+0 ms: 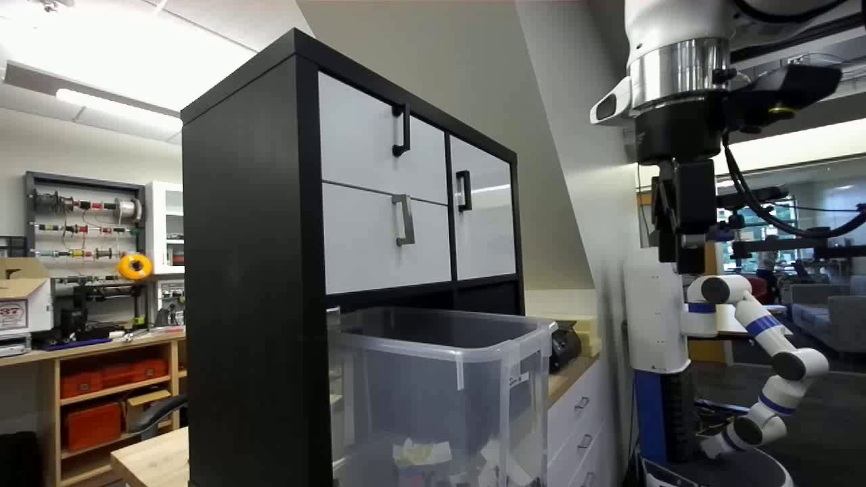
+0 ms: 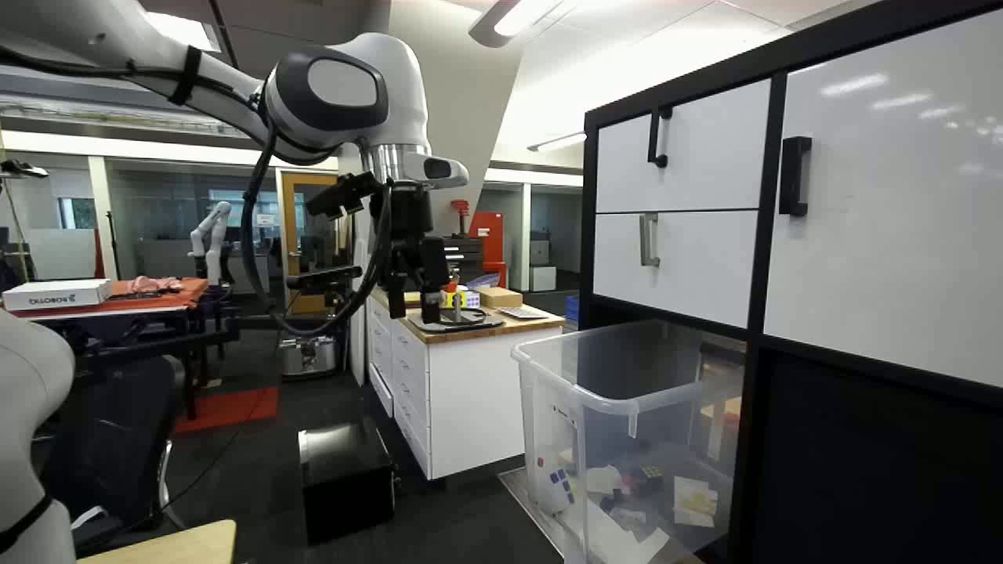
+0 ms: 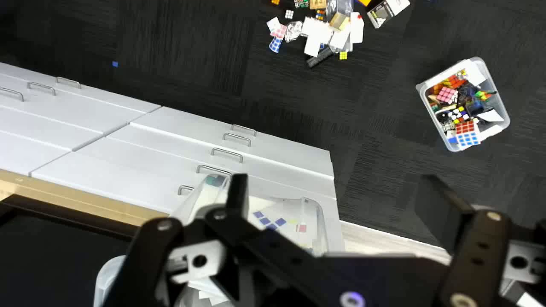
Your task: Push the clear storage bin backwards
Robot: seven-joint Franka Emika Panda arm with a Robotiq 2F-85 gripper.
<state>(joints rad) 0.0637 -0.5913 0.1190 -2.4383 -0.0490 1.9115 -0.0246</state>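
Observation:
The clear storage bin [image 1: 440,379] is a large translucent tub with a rounded rim. It stands upright against the lower front of a tall black cabinet; whether its back is inside the opening I cannot tell. It also shows in an exterior view [image 2: 627,427], with paper scraps and cube pieces inside. In the wrist view the bin [image 3: 313,217] is partly hidden behind a finger. My gripper [image 2: 414,301] points down, higher than the bin's rim and apart from it. It also shows in an exterior view [image 1: 678,256]. In the wrist view the gripper [image 3: 339,198] has its fingers wide apart with nothing between them.
The black cabinet [image 1: 243,270] with white drawers and protruding handles rises above the bin. A low white drawer unit [image 2: 474,411] with a wooden top stands beside it. A black box [image 2: 345,486], a small clear tub [image 3: 465,104] of cubes and scattered items [image 3: 324,34] lie on the floor.

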